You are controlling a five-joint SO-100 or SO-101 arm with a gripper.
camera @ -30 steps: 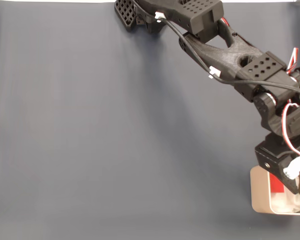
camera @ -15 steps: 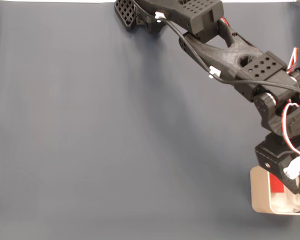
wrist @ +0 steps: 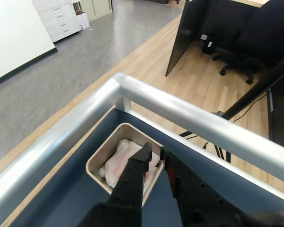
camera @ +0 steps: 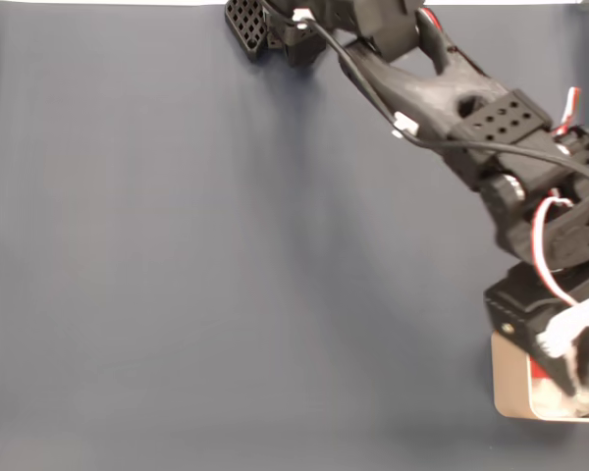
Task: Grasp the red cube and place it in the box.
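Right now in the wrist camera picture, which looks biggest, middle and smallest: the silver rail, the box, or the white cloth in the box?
Largest to smallest, as they look in the wrist view:
1. The silver rail
2. The box
3. The white cloth inside it, partly hidden by the gripper

Grey carpet (wrist: pixel 85 42) meets light wood floor (wrist: pixel 199 80); white drawer unit (wrist: pixel 57 19), black office chair (wrist: pixel 236 61) beyond.
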